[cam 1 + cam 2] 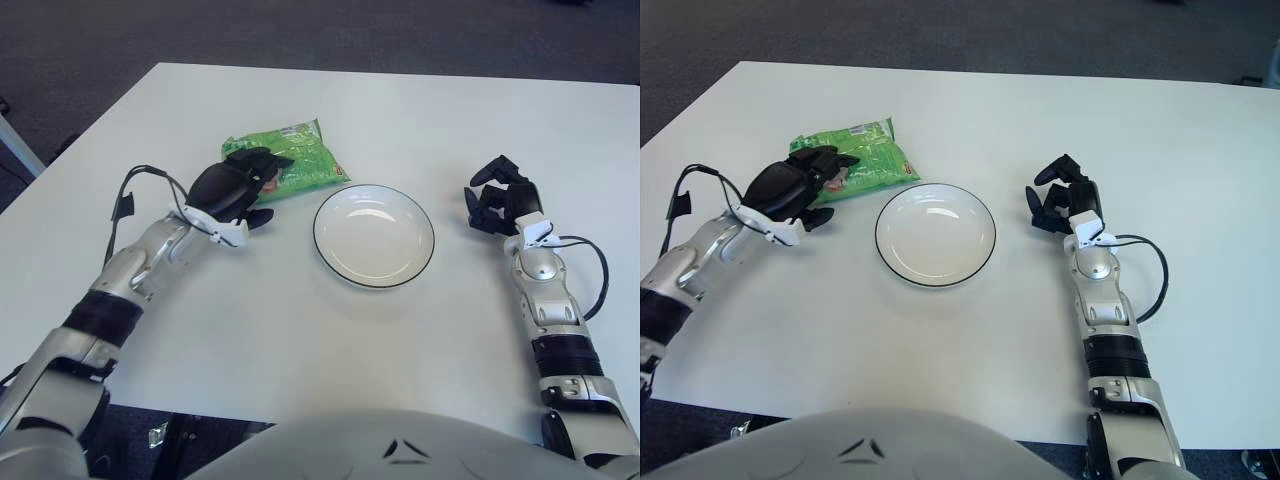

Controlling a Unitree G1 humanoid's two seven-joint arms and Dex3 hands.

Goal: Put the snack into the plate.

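Snack (295,155) lies beside the plate (420,262), left hand (235,190) open over its edge.

On the white counter (330,340), the round white black-rimmed plate (374,236) sits centrally. The green plastic snack packet (295,160) lies just behind and left of it. The left robot hand (232,190) overlaps the packet's left end; the right robot hand (500,205) is right of the plate, apart.
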